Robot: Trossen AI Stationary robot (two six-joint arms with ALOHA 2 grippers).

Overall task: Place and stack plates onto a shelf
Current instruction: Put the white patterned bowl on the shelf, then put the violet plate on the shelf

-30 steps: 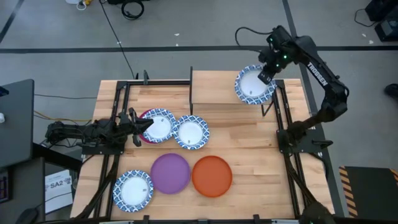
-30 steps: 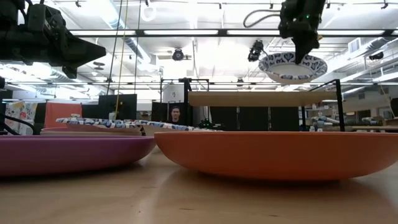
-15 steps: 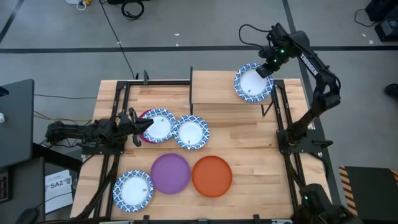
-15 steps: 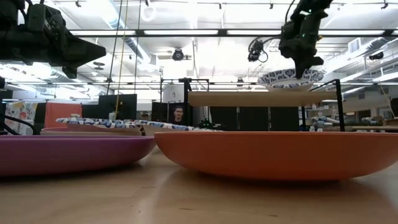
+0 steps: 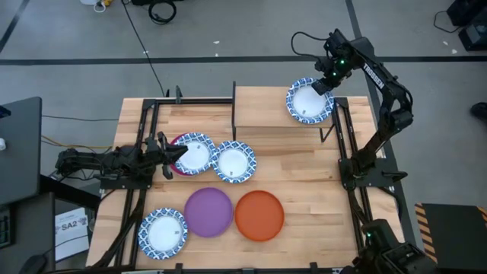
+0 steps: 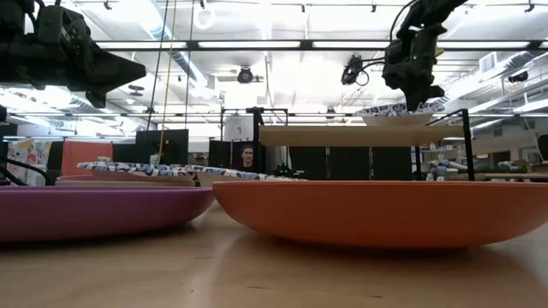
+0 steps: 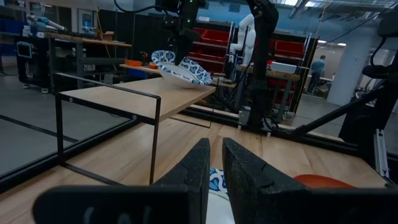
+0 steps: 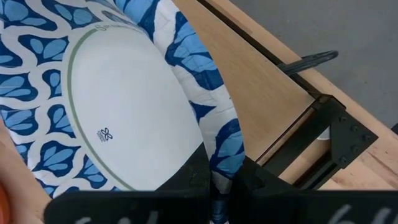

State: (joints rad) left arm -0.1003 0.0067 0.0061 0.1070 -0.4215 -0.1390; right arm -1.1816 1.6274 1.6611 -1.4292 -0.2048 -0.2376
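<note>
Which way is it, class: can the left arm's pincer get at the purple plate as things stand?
Probably yes. The left pincer waits beside the stacked plates, and the purple plate lies bare on the table with nothing on top; its neighbours only sit alongside it.

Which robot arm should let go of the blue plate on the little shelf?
The right one. The right gripper is pinching the rim of the blue-patterned plate, which sits on the shelf. The left gripper waits far off by the plates on the table.
</note>
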